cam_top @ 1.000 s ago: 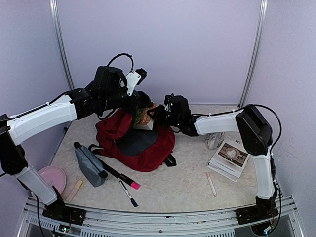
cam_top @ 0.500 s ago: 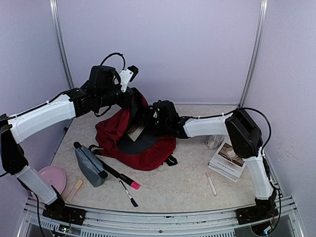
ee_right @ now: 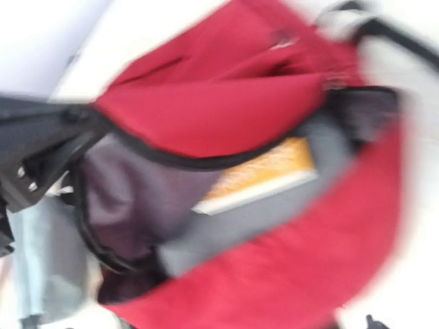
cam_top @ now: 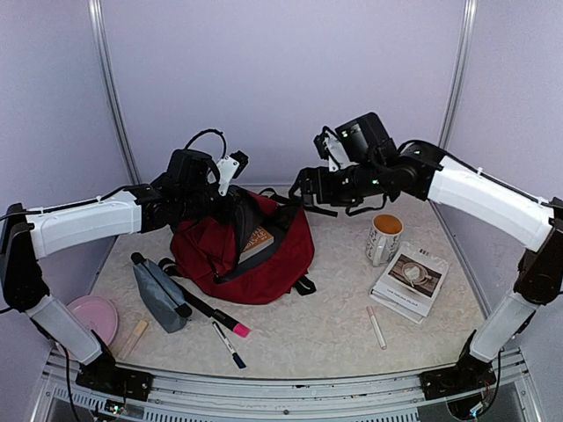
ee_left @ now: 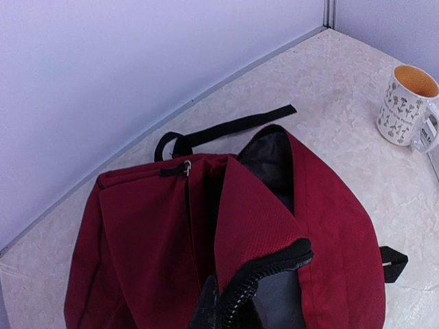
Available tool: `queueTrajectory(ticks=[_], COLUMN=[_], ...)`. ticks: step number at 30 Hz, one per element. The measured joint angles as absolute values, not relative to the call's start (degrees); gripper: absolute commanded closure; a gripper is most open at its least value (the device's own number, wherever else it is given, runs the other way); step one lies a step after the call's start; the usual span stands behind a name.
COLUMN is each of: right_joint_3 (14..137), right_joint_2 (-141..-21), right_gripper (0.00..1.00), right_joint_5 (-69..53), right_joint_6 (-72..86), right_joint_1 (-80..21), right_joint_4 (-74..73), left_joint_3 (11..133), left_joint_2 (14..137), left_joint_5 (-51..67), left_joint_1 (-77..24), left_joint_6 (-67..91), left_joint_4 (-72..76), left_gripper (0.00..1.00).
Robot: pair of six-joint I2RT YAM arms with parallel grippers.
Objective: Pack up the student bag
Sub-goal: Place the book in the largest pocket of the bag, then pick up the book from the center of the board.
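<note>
Student bag [cam_top: 280, 264] looks soft, floppy; hold at zipper rim [ee_left: 264, 269]. Left gripper [cam_top: 241, 206] jaws clamped there; right gripper [cam_top: 306, 189] jaws: open.

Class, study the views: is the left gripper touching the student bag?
Touching. The top view shows the left gripper pinching the raised rim of the student bag; its wrist view shows that zipper edge drawn up to it.

Three cams, one shared subject

Top one sits high at the near edge, looking down over the whole pale speckled table [cam_top: 308, 330]. Both wrist cams are in close on the dark red fabric backpack [cam_top: 273, 264] [ee_left: 151, 253] [ee_right: 274, 116]. Left looks down and toward the lilac back wall [ee_left: 137, 68], sharing the white patterned mug [cam_top: 384, 237] [ee_left: 406, 106] with top. Right peers, blurred, into the opening.
</note>
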State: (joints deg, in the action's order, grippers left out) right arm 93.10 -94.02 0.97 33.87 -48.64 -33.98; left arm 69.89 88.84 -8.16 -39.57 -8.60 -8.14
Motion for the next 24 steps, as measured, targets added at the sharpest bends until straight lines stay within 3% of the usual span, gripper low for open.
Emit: queueTrajectory(ticks=[4, 9, 13, 18, 24], right_joint_3=[91.66, 69.23, 54.19, 44.82, 39.66], right_joint_2=[-84.90, -67.33, -59.81, -64.82, -72.69], right_gripper=[0.00, 0.00, 0.00, 0.01, 0.05], right_joint_5=[6.17, 4.99, 0.58, -6.57, -10.31], right_joint_6=[34.87, 35.99, 35.81, 34.17, 31.94], right_joint_1=[-43.75, -19.62, -5.28, 5.91, 10.52], right_joint_4=[-46.22, -48.03, -46.02, -38.22, -30.57], left_joint_3=[65.45, 64.73, 64.77, 64.77, 64.71], left_joint_2=[88.23, 88.40, 88.66, 89.41, 89.62], left_joint_5=[-6.59, -5.21, -3.77, -2.31, -2.15], left_joint_1=[-39.86, -41.06, -42.11, -43.20, -44.58], left_joint_6=[-6.48, -5.34, -4.75, -4.38, -4.40], left_joint_4=[-6.31, -5.74, -5.37, -4.89, -4.47], left_gripper=[1.00, 1.00, 1.00, 1.00, 1.00])
